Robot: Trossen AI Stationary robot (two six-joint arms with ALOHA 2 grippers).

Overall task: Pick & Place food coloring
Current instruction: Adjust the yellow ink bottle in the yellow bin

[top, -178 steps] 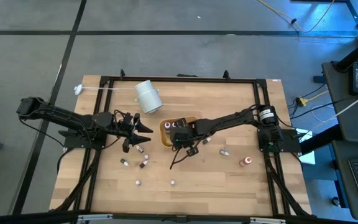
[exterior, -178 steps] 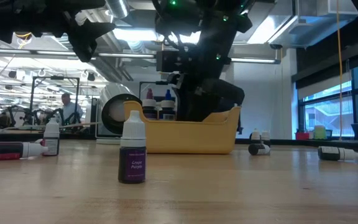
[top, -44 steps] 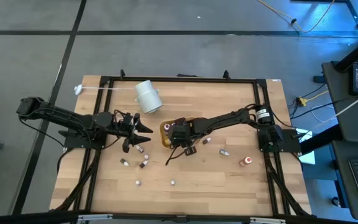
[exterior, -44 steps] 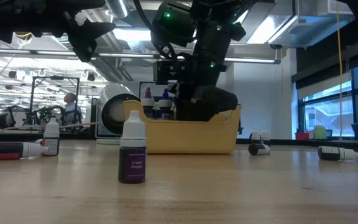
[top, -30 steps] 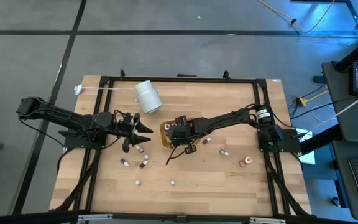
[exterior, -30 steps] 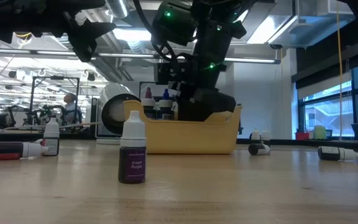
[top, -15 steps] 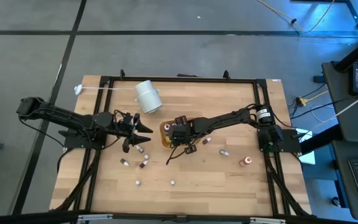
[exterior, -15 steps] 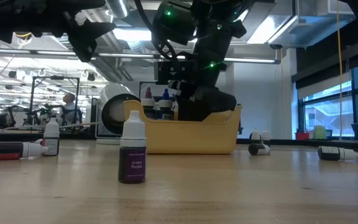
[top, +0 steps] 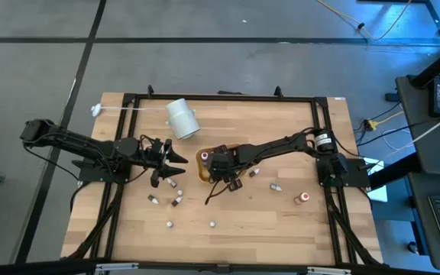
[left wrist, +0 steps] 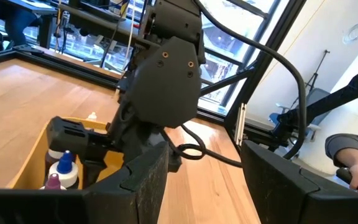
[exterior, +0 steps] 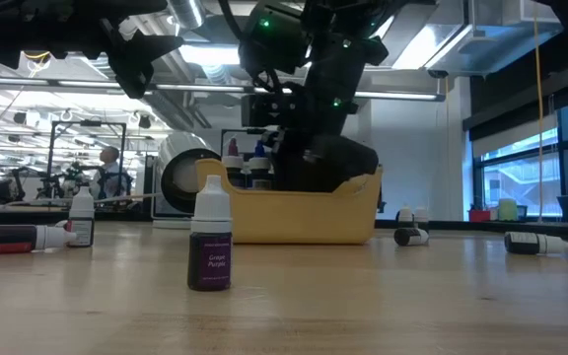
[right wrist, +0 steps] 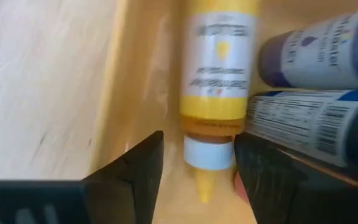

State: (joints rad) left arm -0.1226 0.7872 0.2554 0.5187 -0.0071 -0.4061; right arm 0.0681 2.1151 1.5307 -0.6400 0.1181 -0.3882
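Note:
The orange tray stands mid-table with several food coloring bottles in it. My right gripper points steeply down into the tray, open. A yellow bottle lies on the tray floor with its pale cap between the fingers; beside it lie a purple bottle and a blue one. My left gripper waits level and open left of the tray, holding nothing. Loose bottles rest on the table, among them an upright purple one.
A large white cylinder lies on its side behind the tray. Loose bottles lie near the front and to the right. A person's sleeve shows beyond the table.
My right gripper has stayed low in the tray and turned a little at the wrist. The bottle caps that show above the tray's wall in the low view have shifted slightly.

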